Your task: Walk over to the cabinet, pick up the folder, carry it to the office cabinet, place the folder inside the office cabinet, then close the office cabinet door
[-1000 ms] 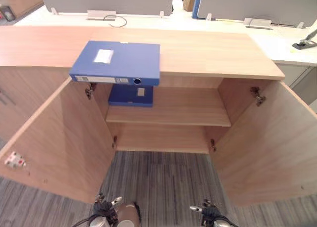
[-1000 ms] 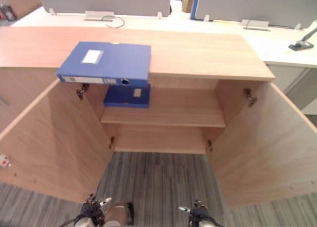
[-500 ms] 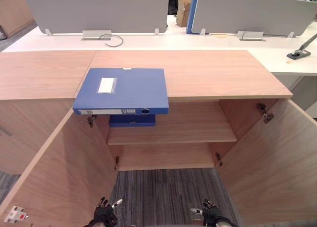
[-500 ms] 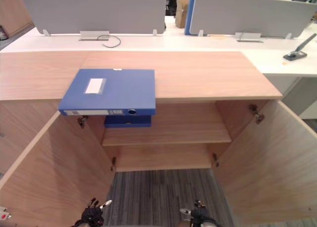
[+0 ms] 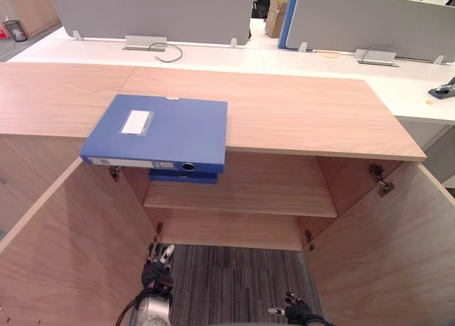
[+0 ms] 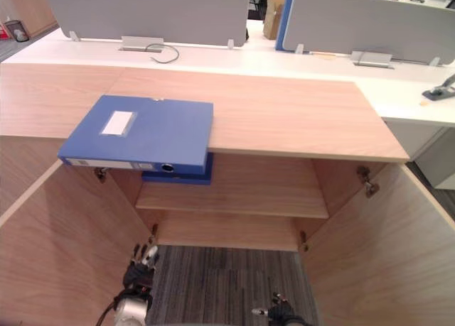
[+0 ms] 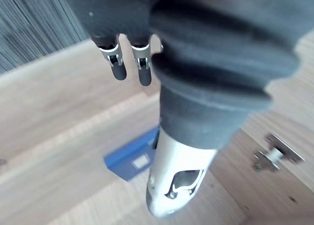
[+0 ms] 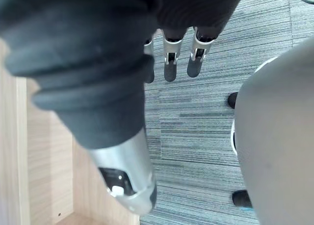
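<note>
A blue folder (image 5: 160, 132) with a white label lies flat on the wooden cabinet top (image 5: 298, 113), at its left, overhanging the front edge. A second blue folder (image 5: 181, 177) lies on the upper shelf (image 5: 256, 191) just beneath it; the left wrist view shows this second blue folder (image 7: 132, 159) past the thumb. Both cabinet doors stand wide open. My left hand (image 5: 158, 265) hangs low in front of the cabinet's left side, fingers (image 7: 117, 68) straight and empty. My right hand (image 5: 295, 313) hangs lower, above the carpet, fingers (image 8: 169, 68) straight, holding nothing.
The left door (image 5: 71, 248) and right door (image 5: 384, 255) flank the space where I stand. Behind the cabinet runs a white desk (image 5: 284, 56) with grey divider panels (image 5: 156, 10). Grey striped carpet (image 5: 234, 283) covers the floor.
The whole picture has shifted with the camera. My left hand has risen from the bottom edge to the height of the lower cabinet opening. The folders have not moved.
</note>
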Available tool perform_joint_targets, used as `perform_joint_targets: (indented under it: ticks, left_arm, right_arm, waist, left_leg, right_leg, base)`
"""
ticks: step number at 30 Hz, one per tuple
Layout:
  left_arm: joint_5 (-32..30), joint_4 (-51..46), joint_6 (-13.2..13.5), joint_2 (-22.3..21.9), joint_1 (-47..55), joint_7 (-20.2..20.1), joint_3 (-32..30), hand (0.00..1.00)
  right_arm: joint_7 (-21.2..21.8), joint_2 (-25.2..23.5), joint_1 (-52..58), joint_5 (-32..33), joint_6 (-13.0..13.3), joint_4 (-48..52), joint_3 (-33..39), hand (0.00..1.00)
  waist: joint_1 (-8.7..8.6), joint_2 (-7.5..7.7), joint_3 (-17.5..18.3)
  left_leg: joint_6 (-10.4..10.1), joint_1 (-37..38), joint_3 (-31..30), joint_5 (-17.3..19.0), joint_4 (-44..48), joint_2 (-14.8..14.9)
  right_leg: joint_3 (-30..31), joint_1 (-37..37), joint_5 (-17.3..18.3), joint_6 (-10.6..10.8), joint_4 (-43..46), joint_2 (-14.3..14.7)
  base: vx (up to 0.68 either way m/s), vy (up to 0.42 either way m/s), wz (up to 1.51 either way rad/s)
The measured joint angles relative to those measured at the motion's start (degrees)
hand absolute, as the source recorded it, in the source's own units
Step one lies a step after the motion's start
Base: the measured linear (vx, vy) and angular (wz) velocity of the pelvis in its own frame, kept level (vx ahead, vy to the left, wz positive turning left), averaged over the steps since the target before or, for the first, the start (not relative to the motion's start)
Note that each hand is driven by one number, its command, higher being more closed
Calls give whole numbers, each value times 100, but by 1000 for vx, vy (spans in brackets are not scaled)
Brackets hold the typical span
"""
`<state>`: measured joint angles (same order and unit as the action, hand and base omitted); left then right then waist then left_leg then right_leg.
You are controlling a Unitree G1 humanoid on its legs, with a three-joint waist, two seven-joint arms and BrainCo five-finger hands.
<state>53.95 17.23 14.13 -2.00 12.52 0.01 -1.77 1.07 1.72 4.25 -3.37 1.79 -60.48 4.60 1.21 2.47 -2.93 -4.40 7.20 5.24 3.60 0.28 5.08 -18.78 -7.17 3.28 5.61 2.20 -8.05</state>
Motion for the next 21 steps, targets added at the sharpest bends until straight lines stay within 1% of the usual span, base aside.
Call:
perform_joint_targets:
  ticks: [2,3,4,6,8,10,11,12,14,15,17,18,20,21]
  left_arm:
    - [-19,-864,163,2,122,235,151,0]
    - [-18,-977,182,5,121,284,149,0]
    - [-32,-1160,207,9,119,420,151,0]
    - [-60,-1450,222,17,156,621,174,0]
    - [-230,-1930,229,9,344,867,192,0]
    - [-447,-2345,198,4,433,984,155,0]
    - [-708,-2602,194,-10,466,1103,116,0]
    - [-817,-2714,191,-17,465,1158,94,0]
    - [-1428,-3146,156,-97,456,1409,5,0]
    - [-1602,-3243,137,-99,456,1467,0,0]
    - [-2270,-3526,70,-100,452,1679,-28,0]
    - [-2722,-3766,25,-101,450,1857,-76,0]
    - [-3168,-4072,-24,-102,440,2048,-135,0]
    - [-3674,-4367,-53,-100,383,2252,-162,0]
  right_arm:
    - [-51,8,3,-10,-3,13,-220,0]
    - [-65,7,10,-10,-5,11,-221,0]
    - [-80,-1,24,-7,-14,12,-215,0]
    - [-120,-54,58,-10,-23,11,-212,0]
    - [-127,-124,136,-21,-56,-4,-178,0]
    - [-128,-176,181,-22,-64,-10,-121,0]
    - [-129,-188,186,-26,-68,-25,-117,0]
    - [-130,-193,190,-27,-69,-41,-110,0]
    - [-133,-219,216,-26,-89,-56,43,0]
    - [-133,-219,219,-21,-107,-58,49,0]
    - [-140,-219,221,-8,-133,-57,47,0]
    - [-153,-218,219,-5,-157,-55,47,0]
    - [-158,-225,219,-3,-158,-46,41,0]
    - [-158,-225,221,-3,-159,-45,35,0]
  waist:
    - [56,10,31]
    - [74,11,34]
    - [94,14,33]
    - [122,78,69]
    - [220,178,123]
    - [310,239,148]
    - [340,247,149]
    - [360,246,151]
    - [456,255,161]
    - [464,255,161]
    - [468,254,168]
    - [474,255,173]
    - [473,263,183]
    - [459,260,186]
  left_leg:
    - [7,-2,-6,5,1,-40]
    - [11,0,-11,8,1,-50]
    - [49,2,-74,32,11,-64]
    - [69,-9,-208,46,25,-95]
    - [60,-121,-313,100,163,-109]
    - [52,-237,-423,153,309,-111]
    - [64,-300,-491,190,386,-110]
    - [59,-333,-514,209,438,-111]
    - [41,-440,-576,253,552,-112]
    - [41,-469,-591,255,568,-112]
    - [40,-523,-620,260,617,-111]
    - [39,-518,-619,260,624,-109]
    - [39,-518,-616,260,613,-108]
    - [40,-515,-610,258,602,-109]
  right_leg:
    - [-35,-79,-95,2,-134,-23]
    - [-69,-102,-121,4,-158,-30]
    - [-163,-162,-162,3,-183,-67]
    - [-307,-224,-172,3,-184,-105]
    - [-365,-231,-192,0,-145,-128]
    - [-469,-226,-199,-5,-108,-136]
    - [-494,-232,-199,-5,-86,-136]
    - [-504,-233,-199,-5,-81,-137]
    - [-560,-224,-198,-5,-76,-135]
    - [-585,-225,-198,-4,-76,-133]
    - [-607,-219,-198,-4,-89,-127]
    - [-606,-224,-197,-4,-96,-123]
    - [-603,-224,-197,-3,-96,-123]
    - [-598,-219,-197,-3,-97,-124]
  base:
    - [39,68,10]
    - [30,68,15]
    - [11,89,28]
    - [6,88,35]
    - [7,63,30]
    - [-10,45,30]
    - [-21,26,29]
    - [-46,20,20]
    - [-66,9,11]
    - [-62,-6,12]
    - [-72,-5,6]
    - [-72,-1,-3]
    - [-77,3,-5]
    - [-89,10,-4]
